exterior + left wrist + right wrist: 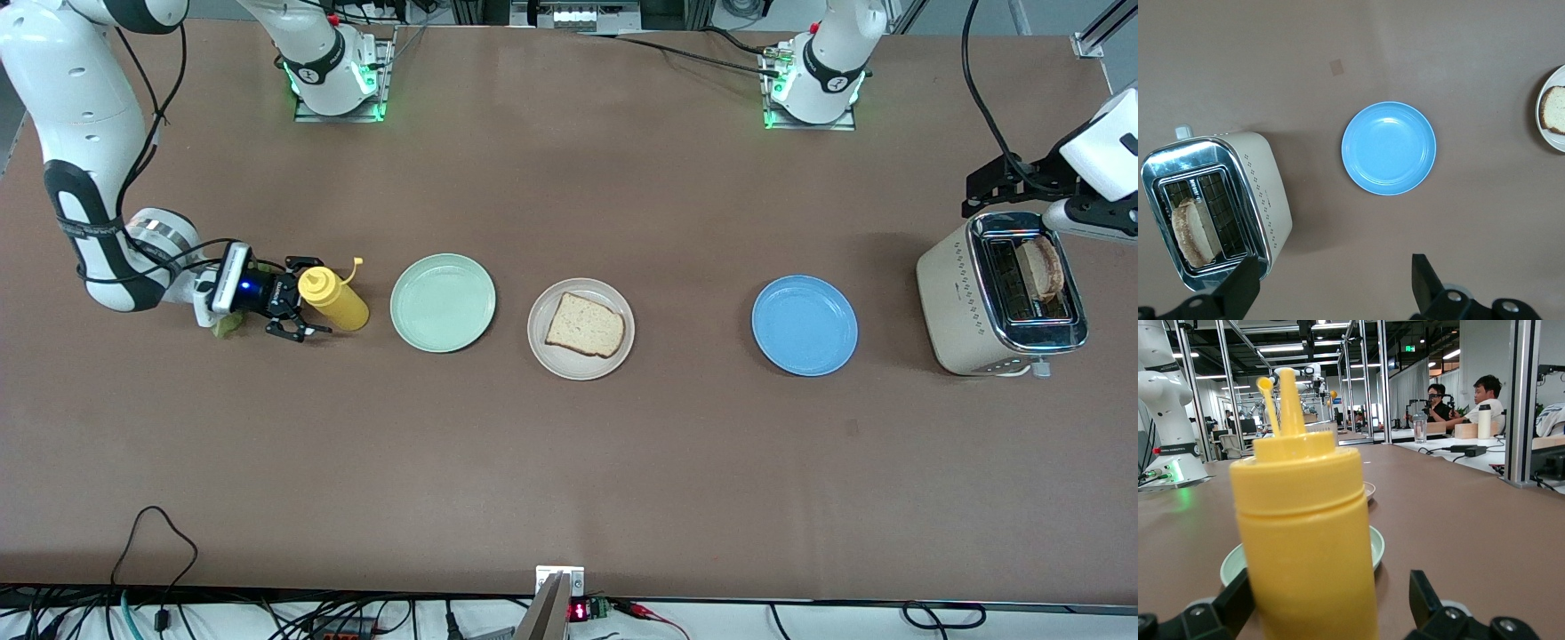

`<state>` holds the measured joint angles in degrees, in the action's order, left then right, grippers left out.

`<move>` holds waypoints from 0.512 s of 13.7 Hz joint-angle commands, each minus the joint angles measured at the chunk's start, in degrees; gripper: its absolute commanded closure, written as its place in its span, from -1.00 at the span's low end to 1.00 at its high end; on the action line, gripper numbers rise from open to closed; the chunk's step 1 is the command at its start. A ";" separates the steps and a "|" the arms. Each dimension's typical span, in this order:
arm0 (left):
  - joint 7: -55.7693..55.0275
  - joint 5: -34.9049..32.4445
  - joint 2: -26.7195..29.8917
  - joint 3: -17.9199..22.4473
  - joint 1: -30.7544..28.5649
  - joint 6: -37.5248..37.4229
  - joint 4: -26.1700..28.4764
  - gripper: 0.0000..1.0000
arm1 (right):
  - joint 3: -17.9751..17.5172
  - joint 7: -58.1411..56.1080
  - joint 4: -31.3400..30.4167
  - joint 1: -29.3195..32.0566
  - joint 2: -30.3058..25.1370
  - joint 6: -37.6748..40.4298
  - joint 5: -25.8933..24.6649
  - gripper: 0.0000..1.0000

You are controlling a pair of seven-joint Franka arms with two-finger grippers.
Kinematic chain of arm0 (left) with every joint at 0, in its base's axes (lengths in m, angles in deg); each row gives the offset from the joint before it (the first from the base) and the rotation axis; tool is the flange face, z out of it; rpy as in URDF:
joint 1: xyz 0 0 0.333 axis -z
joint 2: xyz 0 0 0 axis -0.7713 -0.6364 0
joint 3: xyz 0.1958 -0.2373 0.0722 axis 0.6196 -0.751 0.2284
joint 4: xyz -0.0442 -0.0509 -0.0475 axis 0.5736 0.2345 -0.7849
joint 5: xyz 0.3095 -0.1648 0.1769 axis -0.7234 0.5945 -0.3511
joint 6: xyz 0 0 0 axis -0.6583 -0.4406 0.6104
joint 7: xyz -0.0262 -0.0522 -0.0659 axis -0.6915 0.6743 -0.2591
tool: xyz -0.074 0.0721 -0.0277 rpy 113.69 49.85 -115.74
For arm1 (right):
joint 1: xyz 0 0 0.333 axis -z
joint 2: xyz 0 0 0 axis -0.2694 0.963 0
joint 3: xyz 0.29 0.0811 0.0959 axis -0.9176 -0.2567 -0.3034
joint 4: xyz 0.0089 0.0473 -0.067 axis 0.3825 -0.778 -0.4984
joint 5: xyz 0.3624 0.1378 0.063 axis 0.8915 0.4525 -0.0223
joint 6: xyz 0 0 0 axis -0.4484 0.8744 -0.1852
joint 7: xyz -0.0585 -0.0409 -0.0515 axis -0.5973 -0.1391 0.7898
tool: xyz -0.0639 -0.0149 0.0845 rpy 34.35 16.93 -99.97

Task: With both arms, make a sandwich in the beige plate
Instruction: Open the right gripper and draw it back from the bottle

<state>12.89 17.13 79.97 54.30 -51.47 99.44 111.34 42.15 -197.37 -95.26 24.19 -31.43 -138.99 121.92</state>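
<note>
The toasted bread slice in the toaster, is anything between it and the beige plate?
Yes. The round blue plate sits on the table between the cream toaster holding the toasted bread slice and the round beige plate; lifted over it, the slice would probably pass freely.

Plates: three — mint plate (443,302), beige plate (581,329), blue plate (805,324).
Bread slices: two — one (585,325) on beige plate, one (1042,268) in toaster.
Toasters: one (969,298).
Yellow squeeze bottles: one (333,298).
Arms: two.
Grippers: two — right gripper (300,307), left gripper (1335,290).
</note>
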 commanded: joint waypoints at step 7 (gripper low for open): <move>-0.48 0.46 -0.54 0.04 -0.06 -0.99 -1.26 -1.00 | 4.85 19.40 1.72 4.88 -6.62 0.32 -16.55 -1.00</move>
<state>12.89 17.13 79.97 54.30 -51.48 99.44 111.34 45.77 -184.05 -93.54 29.22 -34.13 -138.59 109.27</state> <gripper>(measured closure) 0.000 0.000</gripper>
